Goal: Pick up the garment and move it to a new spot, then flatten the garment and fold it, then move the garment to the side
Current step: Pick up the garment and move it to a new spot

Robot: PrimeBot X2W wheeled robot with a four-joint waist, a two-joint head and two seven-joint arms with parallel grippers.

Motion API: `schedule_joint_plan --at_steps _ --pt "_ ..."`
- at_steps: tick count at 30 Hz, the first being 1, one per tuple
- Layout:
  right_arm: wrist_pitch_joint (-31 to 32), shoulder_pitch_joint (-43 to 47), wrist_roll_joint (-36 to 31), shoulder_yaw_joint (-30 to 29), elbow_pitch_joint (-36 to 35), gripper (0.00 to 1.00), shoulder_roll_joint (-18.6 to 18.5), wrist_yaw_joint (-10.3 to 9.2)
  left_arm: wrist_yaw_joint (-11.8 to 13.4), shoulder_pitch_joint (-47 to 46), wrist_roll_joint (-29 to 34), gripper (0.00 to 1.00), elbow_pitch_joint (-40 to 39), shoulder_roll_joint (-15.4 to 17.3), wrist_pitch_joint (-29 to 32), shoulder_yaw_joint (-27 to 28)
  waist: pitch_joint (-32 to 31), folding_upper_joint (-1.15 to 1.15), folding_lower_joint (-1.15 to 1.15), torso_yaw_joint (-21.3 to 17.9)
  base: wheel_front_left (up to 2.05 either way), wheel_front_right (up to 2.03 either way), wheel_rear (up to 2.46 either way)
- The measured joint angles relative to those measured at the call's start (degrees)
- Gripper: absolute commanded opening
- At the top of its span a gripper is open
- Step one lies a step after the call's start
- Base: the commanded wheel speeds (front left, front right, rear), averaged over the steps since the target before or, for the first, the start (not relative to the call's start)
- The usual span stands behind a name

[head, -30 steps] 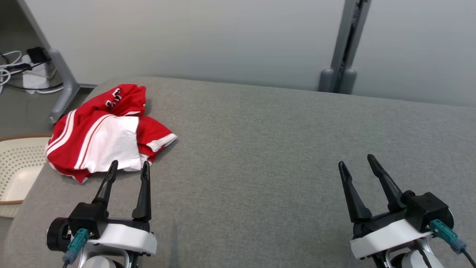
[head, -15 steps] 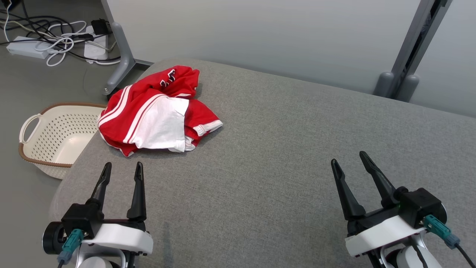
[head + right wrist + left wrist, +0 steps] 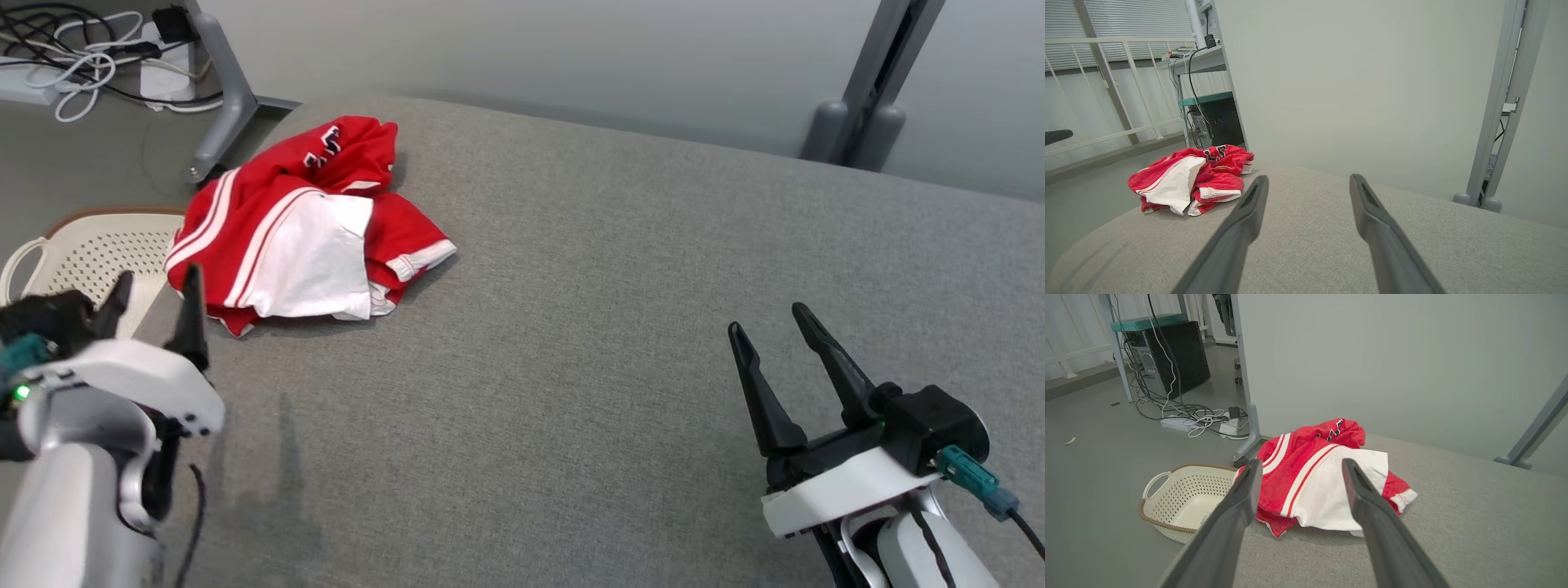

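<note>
Red-and-white jersey (image 3: pixel 302 220) lies crumpled on the grey table's (image 3: pixel 612 286) far left corner, near the basket (image 3: pixel 82 249). Left pincer (image 3: pixel 157 279), fingers apart, lines up just beside it for the pickup; right pincer (image 3: pixel 767 318) waits spread, well apart.

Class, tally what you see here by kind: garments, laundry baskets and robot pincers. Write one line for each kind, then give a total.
Garments: 1, the red and white garment on the grey table
Laundry baskets: 1, the cream basket on the floor
Pincers: 2, the left pincer and the right pincer, both open
Total: 4
</note>
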Motion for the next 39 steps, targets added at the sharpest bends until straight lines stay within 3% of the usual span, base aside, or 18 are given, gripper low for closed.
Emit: schedule_joint_plan --at_steps 5,16,28,29,31,39 --pt "0.83 -2.23 -0.64 0.30 -1.00 1.00 -0.70 0.00 -0.09 -7.97 -3.11 1.00 5.41 4.25 5.46 3.35 3.67 0.00 0.00 -1.77 0.00 0.00 0.00" --pt "1.41 -7.22 -1.18 1.47 -2.08 1.00 -1.60 0.01 -1.92 -19.99 -6.41 1.00 25.79 11.00 9.93 5.77 11.79 0.00 0.00 -7.45 0.00 0.00 0.00" --pt "0.82 -8.45 -1.18 1.36 -1.59 1.00 -1.66 0.01 -3.41 -23.98 -6.48 1.00 40.94 13.50 11.70 4.52 15.31 0.00 0.00 -11.35 0.00 0.00 0.00" --pt "0.81 -8.56 -1.19 1.34 -1.59 1.00 -1.71 0.01 -3.46 -24.31 -6.48 0.89 41.65 13.60 11.25 4.44 15.52 0.00 0.00 -11.38 0.00 0.00 0.00" --pt "0.82 -8.60 -1.34 1.32 -1.57 1.00 -1.81 0.01 -3.87 -24.94 -6.49 0.00 42.89 13.68 10.26 4.20 15.83 0.00 0.00 -11.33 0.00 0.00 0.00" --pt "0.64 -8.38 -1.56 1.25 -0.44 1.00 -1.51 0.01 -5.43 -26.03 -5.89 0.00 45.33 13.97 5.45 2.21 14.08 0.00 0.00 -10.78 0.00 0.00 0.00"
